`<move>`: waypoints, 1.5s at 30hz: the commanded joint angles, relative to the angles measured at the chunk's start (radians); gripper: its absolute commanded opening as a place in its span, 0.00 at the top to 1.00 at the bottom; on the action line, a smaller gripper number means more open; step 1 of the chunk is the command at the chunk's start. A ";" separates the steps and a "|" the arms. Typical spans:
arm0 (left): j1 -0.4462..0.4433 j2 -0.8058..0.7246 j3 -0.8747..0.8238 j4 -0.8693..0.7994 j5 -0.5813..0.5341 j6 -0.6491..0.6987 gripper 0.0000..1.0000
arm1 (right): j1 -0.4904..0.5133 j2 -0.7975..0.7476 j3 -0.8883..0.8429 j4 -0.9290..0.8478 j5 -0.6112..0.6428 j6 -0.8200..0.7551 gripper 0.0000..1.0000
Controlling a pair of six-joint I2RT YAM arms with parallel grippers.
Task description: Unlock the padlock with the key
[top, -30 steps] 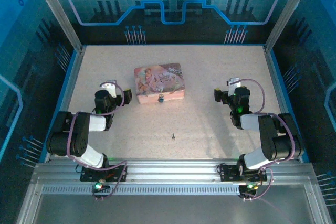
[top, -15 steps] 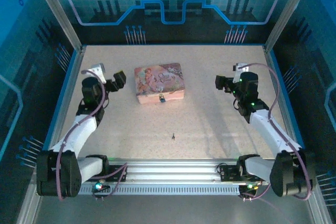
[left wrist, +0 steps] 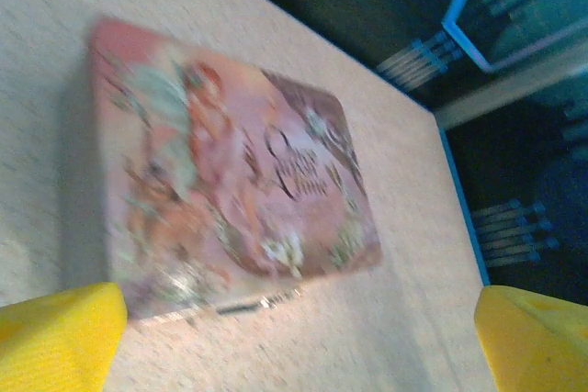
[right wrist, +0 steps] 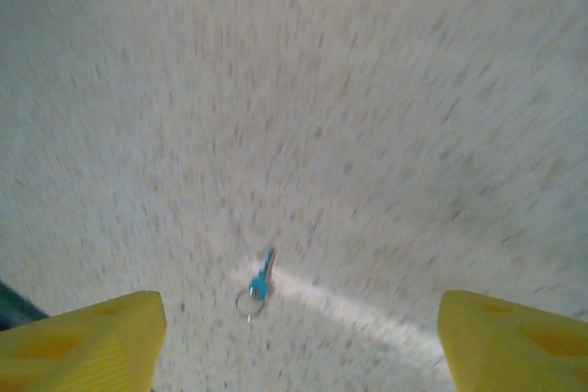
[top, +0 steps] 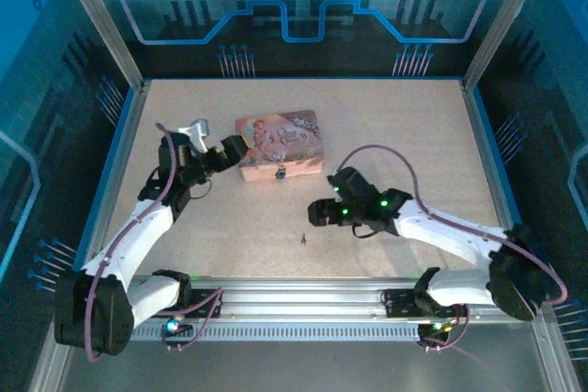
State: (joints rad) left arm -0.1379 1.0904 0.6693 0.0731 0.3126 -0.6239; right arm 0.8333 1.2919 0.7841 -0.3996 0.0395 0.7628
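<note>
"Top external view, largest entry first?" the clerk asks.

"Item 1: table (top: 395, 126), pale speckled top, blue strip along its sides. Item 2: my left arm (top: 138, 227) and right arm (top: 450, 231), white and black, with a purple cable (top: 386, 151) looped over the right one. Item 3: pink picture box (top: 278, 146), lying flat, left of centre towards the far side."

"Your hands?"

"Item 4: my left gripper (top: 231, 151), just beside the box's left end; whether it touches I cannot tell. In the left wrist view its yellow fingertips (left wrist: 57, 337) stand wide apart with nothing between them, and the box (left wrist: 230, 172) lies ahead, blurred. Item 5: my right gripper (top: 317, 213), over bare table near the middle, apart from the box. In the right wrist view its fingertips (right wrist: 83, 341) are spread and hold nothing."

"And the small lots?"

"Item 6: padlock (top: 281, 172), tiny and dark blue, at the middle of the box's near side, touching it. Whether its shackle is shut I cannot tell. Item 7: key (top: 302, 239), a dark sliver lying on the table, nearer my bases than the box and near the right gripper. In the right wrist view the key (right wrist: 264, 274) lies ahead between the fingertips, untouched, with a small ring (right wrist: 246, 303) at its near end."
</note>
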 commanded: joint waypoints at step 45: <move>-0.049 -0.114 -0.081 0.022 -0.053 -0.073 0.01 | 0.153 0.522 0.326 -0.273 -0.091 0.035 0.72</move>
State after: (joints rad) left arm -0.1818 0.9966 0.6029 0.0803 0.2584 -0.6827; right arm 0.9745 1.7916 1.0809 -0.6384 -0.0612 0.8040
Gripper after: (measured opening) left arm 0.987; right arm 0.285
